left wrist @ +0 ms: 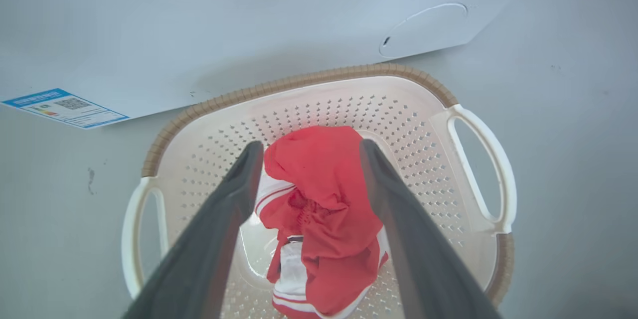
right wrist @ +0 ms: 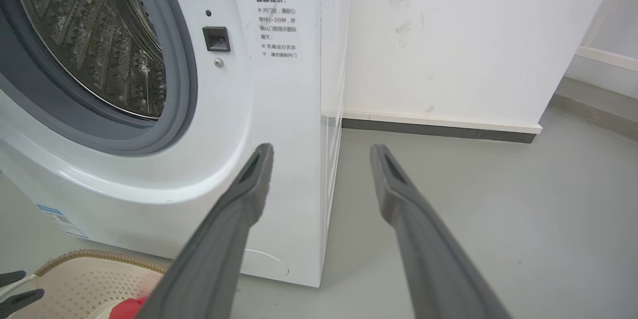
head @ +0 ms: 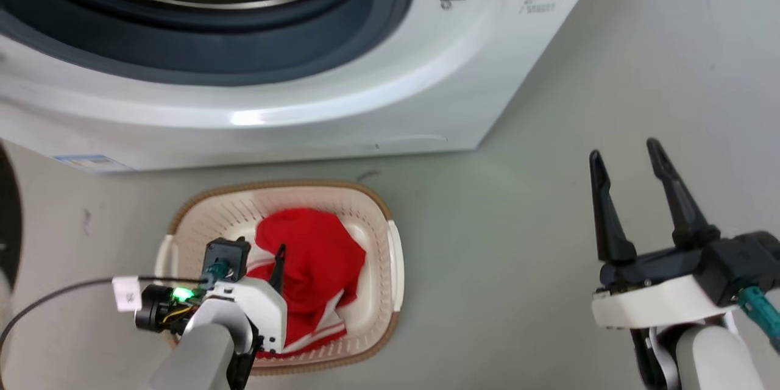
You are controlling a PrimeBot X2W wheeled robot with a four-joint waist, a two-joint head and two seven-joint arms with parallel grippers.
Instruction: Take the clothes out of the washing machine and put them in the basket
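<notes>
The clothes (head: 311, 256), red fabric with white striped panels, lie loosely heaped in the cream basket (head: 378, 201) on the floor in front of the washing machine (head: 365, 103). My left gripper (left wrist: 310, 148) hangs open just above the heap (left wrist: 319, 194), its fingers apart on either side and holding nothing. My right gripper (head: 623, 149) is open and empty over bare floor to the right, level with the washer's front corner (right wrist: 299, 184). The part of the steel drum (right wrist: 89, 35) that I see is bare metal.
The washer's open door shows as a dark curved edge (head: 9, 213) at the far left. A white wall with a dark baseboard (right wrist: 448, 129) stands to the right of the washer. Grey floor (head: 518, 256) lies between the basket and my right arm.
</notes>
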